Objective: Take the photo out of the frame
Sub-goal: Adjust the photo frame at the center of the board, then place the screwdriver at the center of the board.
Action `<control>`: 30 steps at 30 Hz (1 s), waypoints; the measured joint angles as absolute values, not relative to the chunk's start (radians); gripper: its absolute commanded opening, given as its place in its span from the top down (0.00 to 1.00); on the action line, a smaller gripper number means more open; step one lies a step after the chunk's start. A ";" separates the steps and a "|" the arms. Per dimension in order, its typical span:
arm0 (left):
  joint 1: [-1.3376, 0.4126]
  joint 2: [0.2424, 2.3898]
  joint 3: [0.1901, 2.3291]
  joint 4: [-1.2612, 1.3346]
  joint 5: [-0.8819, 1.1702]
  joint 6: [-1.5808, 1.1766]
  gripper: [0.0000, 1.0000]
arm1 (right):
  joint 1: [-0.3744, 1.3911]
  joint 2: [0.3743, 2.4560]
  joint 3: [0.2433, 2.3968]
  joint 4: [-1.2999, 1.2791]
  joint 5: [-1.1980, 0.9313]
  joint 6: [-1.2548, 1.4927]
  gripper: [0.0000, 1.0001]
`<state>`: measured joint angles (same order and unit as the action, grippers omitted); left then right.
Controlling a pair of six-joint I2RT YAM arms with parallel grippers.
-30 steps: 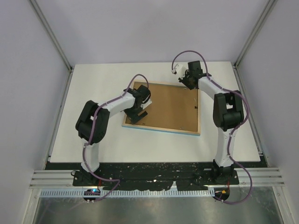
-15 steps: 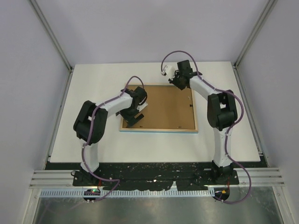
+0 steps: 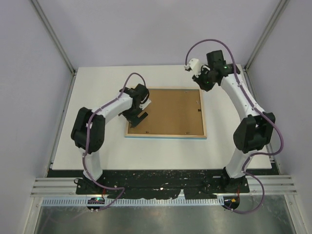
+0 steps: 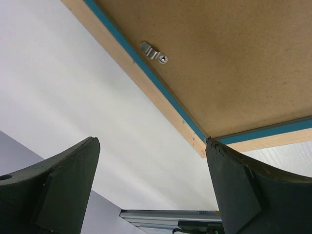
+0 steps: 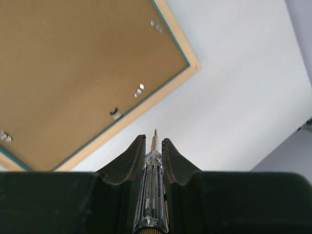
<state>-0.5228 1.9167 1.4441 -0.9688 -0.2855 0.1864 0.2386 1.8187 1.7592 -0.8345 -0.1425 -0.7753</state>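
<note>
The frame (image 3: pixel 205 115) lies face down on the table, its light wood rim around the plain brown backing board (image 3: pixel 168 112). The photo is hidden under the board. My left gripper (image 3: pixel 138 118) is open and empty over the frame's left edge. In the left wrist view the frame's corner (image 4: pixel 200 144) sits just by my right finger (image 4: pixel 243 195), with a metal clip (image 4: pixel 154 52) on the rim. My right gripper (image 3: pixel 202 83) hovers at the frame's far right corner, shut on a clear-handled screwdriver (image 5: pixel 152 185) whose tip points past the frame's rim (image 5: pixel 146 105).
Small metal clips (image 5: pixel 116 114) hold the backing board (image 5: pixel 73 68) along the rim. White table (image 3: pixel 80 92) all round the frame. Metal rails (image 3: pixel 63 185) run along the near edge, with upright posts at the far corners.
The frame turned from skewed to square with the table. My right gripper swung left along the far edge, then back to the far right corner. My left gripper shifted slightly left.
</note>
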 measured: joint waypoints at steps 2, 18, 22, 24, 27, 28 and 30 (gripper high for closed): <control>-0.517 1.893 1.459 -0.969 -0.285 0.187 0.06 | 0.181 1.787 1.763 -0.918 -0.159 -0.783 0.92; -0.488 1.771 1.465 -0.969 -0.283 0.187 0.06 | -0.206 2.060 1.667 -1.322 -0.217 -0.896 0.92; -0.488 1.771 1.462 -0.970 -0.282 0.187 0.06 | -0.241 2.194 1.777 -1.352 -0.259 -0.873 0.91; -0.488 1.771 1.461 -0.969 -0.279 0.187 0.06 | -0.248 2.233 1.822 -1.386 -0.273 -0.857 0.88; -0.488 1.771 1.459 -0.969 -0.278 0.187 0.06 | -0.252 2.276 1.870 -1.416 -0.287 -0.834 0.85; -0.488 1.771 1.458 -0.969 -0.278 0.187 0.06 | -0.252 2.287 1.880 -1.419 -0.291 -0.828 0.84; -0.488 1.771 1.458 -0.969 -0.278 0.187 0.06 | -0.252 2.309 1.899 -1.420 -0.303 -0.812 0.83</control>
